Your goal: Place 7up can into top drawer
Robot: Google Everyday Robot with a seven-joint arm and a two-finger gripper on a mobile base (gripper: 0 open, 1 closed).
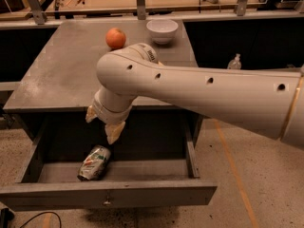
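The top drawer stands pulled open, and the 7up can lies on its side in its left half, long axis running from front-left to back-right. Just above it hangs the gripper, fingers spread and empty. Behind, an orange and a bowl sit on the table.

1 can | 1 orange | 1 bowl | 1 pincer over drawer

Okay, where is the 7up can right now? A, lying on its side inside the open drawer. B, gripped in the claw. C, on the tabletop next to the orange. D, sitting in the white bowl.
A: the 7up can lies on its side on the floor of the open top drawer, while the claw hangs just above it, open and not touching it.
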